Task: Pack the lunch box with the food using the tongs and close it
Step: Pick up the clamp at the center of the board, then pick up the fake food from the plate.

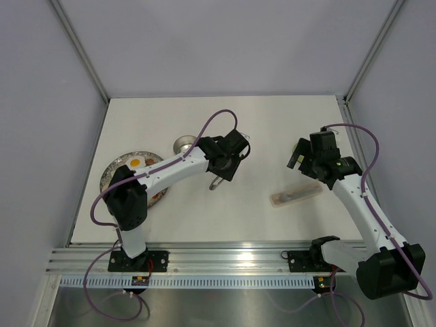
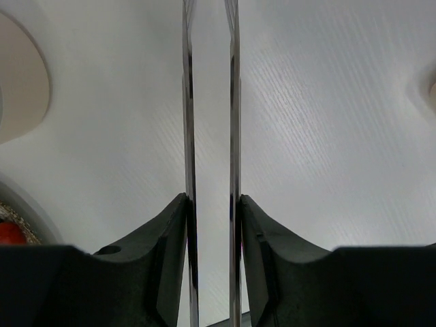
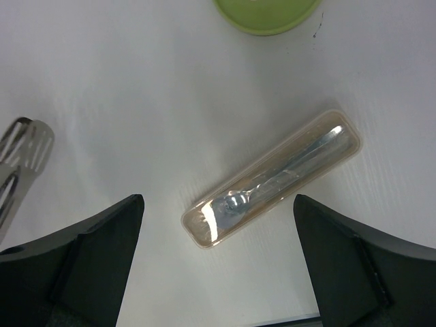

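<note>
My left gripper (image 1: pixel 223 167) is shut on the tongs (image 2: pixel 234 102). In the left wrist view its black fingers (image 2: pixel 170 231) press on the outside of the two slim silver arms, which run parallel with a narrow gap. In the top view one end of the tongs (image 1: pixel 216 182) sticks out below that gripper, over the white table. The steel lunch box (image 1: pixel 183 144) stands just left of the gripper. Food lies on the speckled plate (image 1: pixel 112 170), a fried egg (image 1: pixel 136 163) among it. My right gripper (image 3: pixel 218 201) hangs open over the table, holding nothing. The green lid (image 3: pixel 266 13) lies beyond it.
A long translucent case (image 3: pixel 272 180) with a spoon inside lies slanted under the right gripper, also seen in the top view (image 1: pixel 295 194). The plate's rim (image 2: pixel 13 204) with a red piece on it shows at the left wrist view's lower left. Grey walls enclose the table.
</note>
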{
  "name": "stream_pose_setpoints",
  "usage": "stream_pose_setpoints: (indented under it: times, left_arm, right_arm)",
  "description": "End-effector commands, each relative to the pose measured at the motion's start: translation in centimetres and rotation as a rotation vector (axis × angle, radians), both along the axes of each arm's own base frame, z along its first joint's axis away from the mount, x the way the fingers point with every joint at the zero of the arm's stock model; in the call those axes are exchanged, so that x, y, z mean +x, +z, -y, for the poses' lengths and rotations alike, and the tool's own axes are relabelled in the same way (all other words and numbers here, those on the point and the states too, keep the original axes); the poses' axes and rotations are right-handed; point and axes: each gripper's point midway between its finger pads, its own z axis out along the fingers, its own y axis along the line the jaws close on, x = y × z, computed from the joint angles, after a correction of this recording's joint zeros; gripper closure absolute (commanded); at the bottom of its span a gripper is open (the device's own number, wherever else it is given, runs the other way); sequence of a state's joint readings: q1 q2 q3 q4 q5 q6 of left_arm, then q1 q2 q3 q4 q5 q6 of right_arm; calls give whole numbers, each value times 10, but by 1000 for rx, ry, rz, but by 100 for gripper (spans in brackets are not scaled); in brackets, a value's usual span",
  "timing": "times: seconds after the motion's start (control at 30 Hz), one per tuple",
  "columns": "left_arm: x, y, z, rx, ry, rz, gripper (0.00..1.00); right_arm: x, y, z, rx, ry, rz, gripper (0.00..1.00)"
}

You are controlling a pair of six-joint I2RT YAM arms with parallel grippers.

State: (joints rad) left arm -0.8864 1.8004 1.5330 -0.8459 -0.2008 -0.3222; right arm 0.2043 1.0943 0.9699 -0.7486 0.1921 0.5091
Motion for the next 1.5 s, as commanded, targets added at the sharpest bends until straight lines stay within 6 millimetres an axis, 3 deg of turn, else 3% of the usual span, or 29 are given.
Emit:
stream_pose_setpoints:
  times: [0.0, 0.37, 0.43, 0.6, 0.63, 0.7, 0.73, 0.83, 1.07, 1.13, 1.3, 1.47]
  left_arm:
    - [-3, 16, 8, -67, -22, 6, 62]
    - [-1, 25, 2, -69, 1, 31, 61]
    - [-1, 37, -3, -80, 19, 56, 60]
    - [-9, 63, -38, -71, 88, 107, 59]
    - [-13, 78, -44, -103, 95, 127, 59]
    - [-17, 88, -60, -113, 125, 130, 59]
    - [-22, 99, -70, -134, 136, 145, 59]
    - [-33, 104, -107, -123, 228, 136, 59]
    - [-44, 106, -200, -89, 545, 127, 59]
    - [-51, 104, -218, -92, 644, 105, 59]
    - [-67, 95, -243, -82, 792, 93, 59]
    - [-68, 79, -255, -104, 907, 87, 58]
  right_arm:
    - [7, 13, 1, 8, -6, 47, 1]
    - [6, 9, -1, 12, 3, 35, 1]
    - [6, 9, -1, 8, 4, 33, 1]
    - [-1, 6, 10, -44, -11, 27, 1]
    - [-1, 6, 10, -45, -12, 28, 1]
    - [-2, 4, 10, -44, -9, 25, 1]
    - [-2, 3, 9, -39, -4, 22, 1]
    - [-3, 3, 9, -42, 0, 26, 0]
    - [1, 9, 1, -13, 34, 43, 0]
    - [1, 10, -1, -6, 42, 43, 0]
    - [1, 11, -7, 24, 60, 56, 0]
    - [0, 7, -12, 48, 80, 46, 1]
